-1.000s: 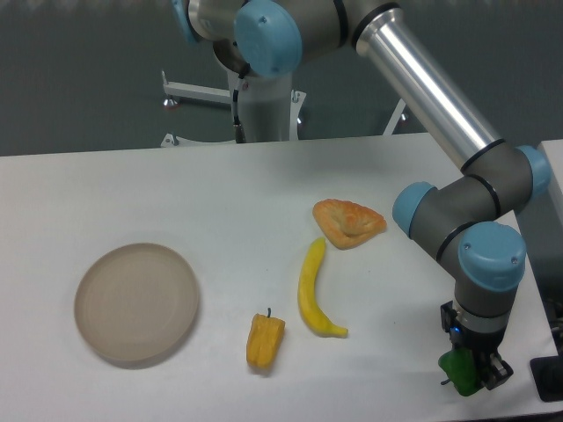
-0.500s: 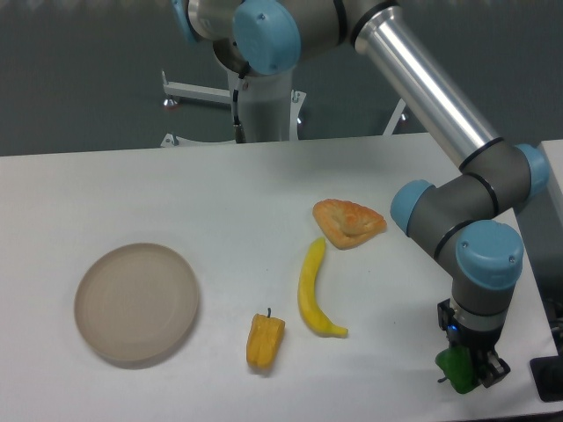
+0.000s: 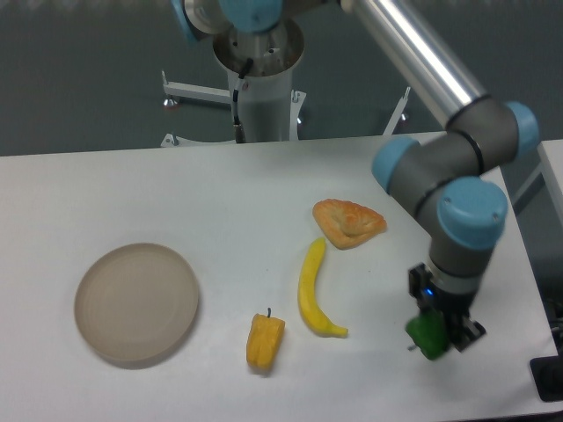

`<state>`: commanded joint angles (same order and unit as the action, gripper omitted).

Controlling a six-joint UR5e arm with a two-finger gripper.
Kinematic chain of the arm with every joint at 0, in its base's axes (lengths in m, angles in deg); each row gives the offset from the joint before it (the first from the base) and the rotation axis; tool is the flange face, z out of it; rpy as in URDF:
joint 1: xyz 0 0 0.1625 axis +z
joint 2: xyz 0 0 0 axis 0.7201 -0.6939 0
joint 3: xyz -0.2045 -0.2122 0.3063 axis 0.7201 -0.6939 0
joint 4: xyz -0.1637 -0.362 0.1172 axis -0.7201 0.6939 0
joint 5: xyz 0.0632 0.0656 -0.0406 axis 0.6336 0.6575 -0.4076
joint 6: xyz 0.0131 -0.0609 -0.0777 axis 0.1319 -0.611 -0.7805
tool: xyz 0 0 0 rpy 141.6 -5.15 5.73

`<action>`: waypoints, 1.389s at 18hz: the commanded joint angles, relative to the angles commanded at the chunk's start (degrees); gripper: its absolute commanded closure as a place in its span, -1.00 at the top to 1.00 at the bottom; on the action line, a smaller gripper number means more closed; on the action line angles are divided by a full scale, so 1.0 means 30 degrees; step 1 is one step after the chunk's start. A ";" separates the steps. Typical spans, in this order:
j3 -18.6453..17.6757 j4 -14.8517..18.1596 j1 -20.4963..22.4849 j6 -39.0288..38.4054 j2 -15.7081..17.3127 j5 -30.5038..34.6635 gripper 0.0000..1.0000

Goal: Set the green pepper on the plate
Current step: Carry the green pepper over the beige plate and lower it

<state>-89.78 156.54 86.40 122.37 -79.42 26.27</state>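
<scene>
Tool point(image 3: 437, 332) clamped on the pepper point(image 3: 427, 335), at the right side of the white surface point(image 3: 132, 193), near the front edge. Pepper glossy and bright green, held between dark fingers below the arm's point(image 3: 440, 79) grey wrist with its blue caps; lifted clear of the surface. Small dark stem poking out to the left of the pepper.

Plate point(image 3: 136, 303) far off at the left, round, beige, flat on the surface, nothing in it. Well apart from the pepper, with most of the surface between.

Between pepper and plate, three other things. Banana point(image 3: 311, 290) nearest the tool, to its left, lying long and slightly curved, top end pointing toward the back, lower end bent right toward the pepper. Yellow pepper point(image 3: 265, 340) further left, near the front edge, short dark stem pointing up, roughly midway between the banana and the plate. Pastry point(image 3: 348, 221) behind the banana, golden-brown and roughly triangular, just beside the banana's upper tip but apart from it.

A straight line from pepper to plate running over the banana's lower end and close by the yellow pepper. Pastry further back, off that line.

Arm's base post point(image 3: 261, 88) beyond the far edge of the surface, grey wall behind.
</scene>
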 joint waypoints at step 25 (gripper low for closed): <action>-0.5868 -0.5859 -0.8820 -1.8904 0.0857 -0.1351 -0.12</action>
<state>-107.38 138.97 59.94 65.66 -76.85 22.21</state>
